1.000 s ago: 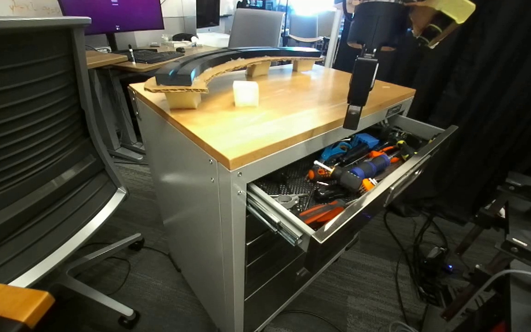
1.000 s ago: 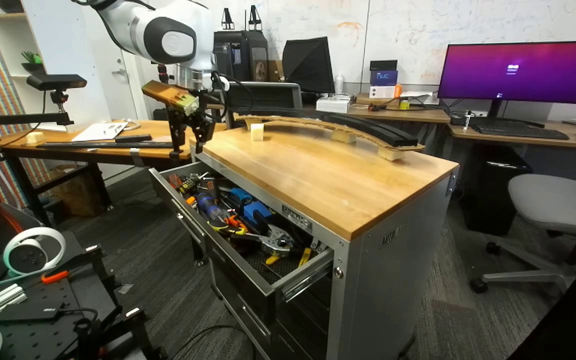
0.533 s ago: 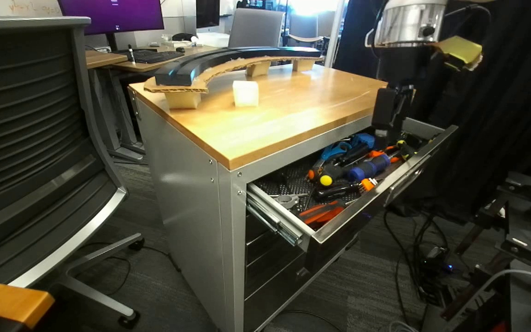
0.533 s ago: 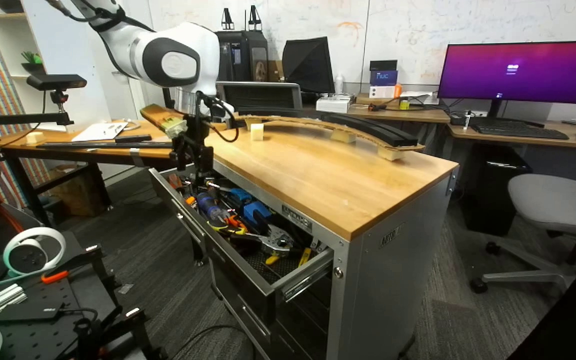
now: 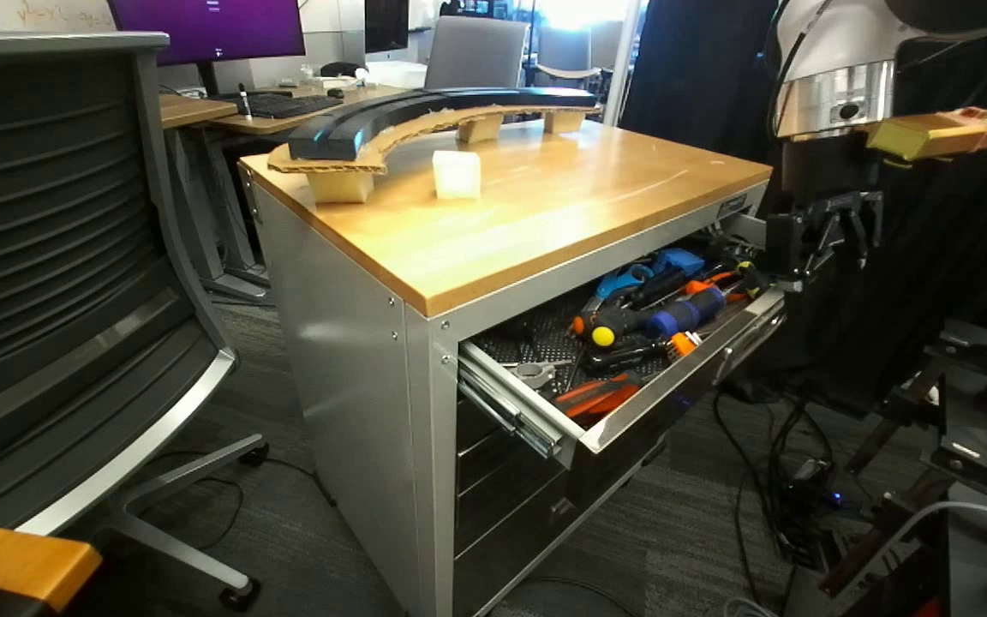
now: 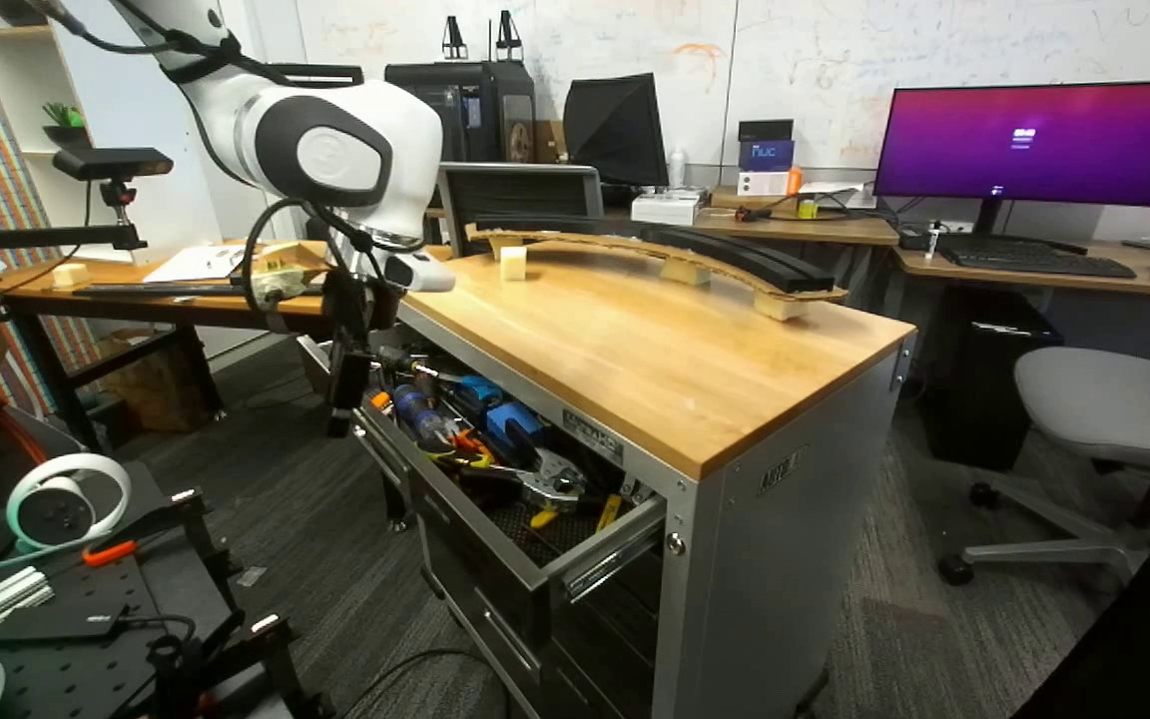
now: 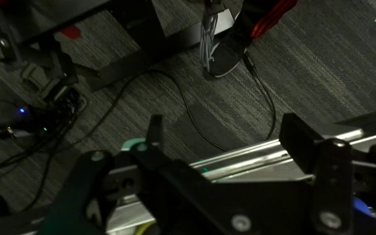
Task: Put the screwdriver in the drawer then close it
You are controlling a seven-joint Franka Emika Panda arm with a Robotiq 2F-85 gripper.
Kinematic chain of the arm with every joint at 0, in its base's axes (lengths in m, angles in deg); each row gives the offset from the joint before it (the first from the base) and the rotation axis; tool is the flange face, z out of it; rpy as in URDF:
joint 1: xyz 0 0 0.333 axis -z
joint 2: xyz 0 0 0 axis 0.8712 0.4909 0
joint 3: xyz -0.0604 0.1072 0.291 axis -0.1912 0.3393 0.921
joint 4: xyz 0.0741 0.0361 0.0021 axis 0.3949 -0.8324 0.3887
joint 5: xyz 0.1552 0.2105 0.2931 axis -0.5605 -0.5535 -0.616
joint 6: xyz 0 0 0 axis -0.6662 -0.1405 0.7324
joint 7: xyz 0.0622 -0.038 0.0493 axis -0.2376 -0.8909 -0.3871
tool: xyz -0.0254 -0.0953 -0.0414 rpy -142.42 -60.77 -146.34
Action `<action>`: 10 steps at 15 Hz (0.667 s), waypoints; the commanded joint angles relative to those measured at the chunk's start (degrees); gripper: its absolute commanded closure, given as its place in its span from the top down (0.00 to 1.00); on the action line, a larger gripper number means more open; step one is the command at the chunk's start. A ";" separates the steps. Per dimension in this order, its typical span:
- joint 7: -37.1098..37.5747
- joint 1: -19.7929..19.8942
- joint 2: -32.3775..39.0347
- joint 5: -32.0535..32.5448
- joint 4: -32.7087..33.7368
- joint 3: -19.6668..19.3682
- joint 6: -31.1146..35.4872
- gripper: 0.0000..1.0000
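Note:
The drawer (image 5: 684, 374) is pulled out and full of tools; it also shows in an exterior view (image 6: 465, 509). A short dark screwdriver, apparently, with a yellow end (image 5: 603, 335) lies among the tools in the drawer; I cannot pick it out in the other views. My gripper (image 5: 828, 244) is at the drawer's front edge, towards its far end, and hides part of it. In an exterior view my gripper (image 6: 347, 391) hangs at the front edge. In the wrist view the jaws (image 7: 225, 135) are wide apart with nothing between them, and the drawer's bright front edge (image 7: 250, 163) runs below.
The cabinet's wooden top (image 5: 545, 223) carries a curved black piece on cardboard (image 5: 451, 111) and a pale block (image 5: 457, 174). A blue-banded tool (image 5: 686, 313) and orange-handled pliers (image 5: 598, 396) lie in the drawer. A person's shoe (image 7: 225, 58) and floor cables show in the wrist view.
My gripper has moved from above the drawer outward to its front edge. The dark tool in the drawer has turned: a pale shaft showed earlier, its yellow end shows now. The drawer has not moved.

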 commanded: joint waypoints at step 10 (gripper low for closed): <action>17.35 -4.79 8.54 19.64 0.13 -4.19 26.44 0.00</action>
